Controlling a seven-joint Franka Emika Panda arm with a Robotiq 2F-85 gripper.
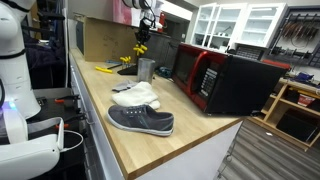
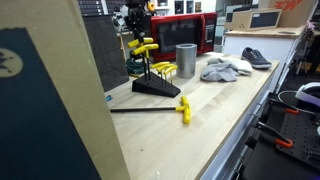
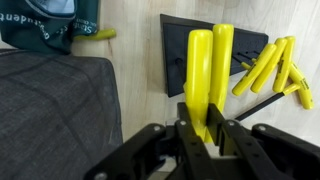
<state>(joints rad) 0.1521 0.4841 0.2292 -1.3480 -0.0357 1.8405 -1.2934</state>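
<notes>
A yellow T-handle hex key point(image 3: 208, 70) is clamped between the closed fingers of the claw point(image 3: 208, 138), directly over the black stand point(image 3: 175, 60) on the desk point(image 3: 140, 45). The key is judged light, rigid and smooth, and is best gripped across the middle of its handle. More keys point(image 3: 272, 65) are racked just beside the claw.

White lettering on dark green bag point(image 3: 40, 25), cut off, unreadable; no other legible text.
</notes>
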